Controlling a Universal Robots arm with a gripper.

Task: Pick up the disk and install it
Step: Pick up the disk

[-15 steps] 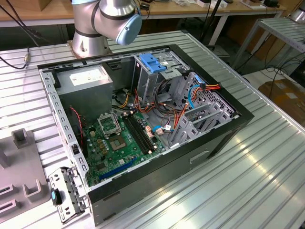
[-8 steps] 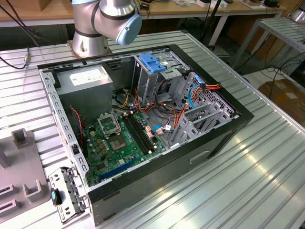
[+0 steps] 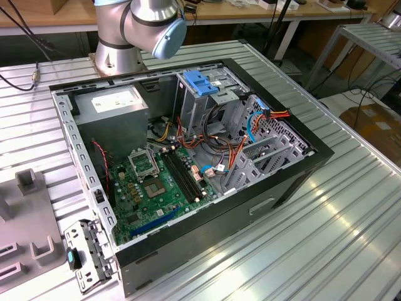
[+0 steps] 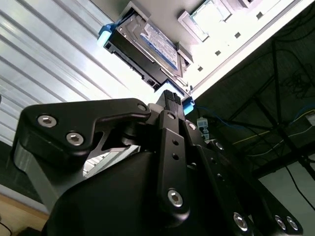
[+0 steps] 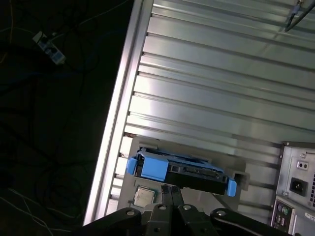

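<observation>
Disk (image 4: pixel 150 45), blue-railed, one end behind gripper (image 4: pixel 171 98)

One disk (image 5: pixel 194 173), one computer case (image 3: pixel 207 229)

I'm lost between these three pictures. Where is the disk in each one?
Exterior view: the open computer case stands on the ribbed metal table.
First wrist view: the disk lies in a grey holder at the table's edge, just beyond the hand.
Second wrist view: the disk in that holder, just beyond the hand.
Shared landmark: the ribbed metal table.
</observation>
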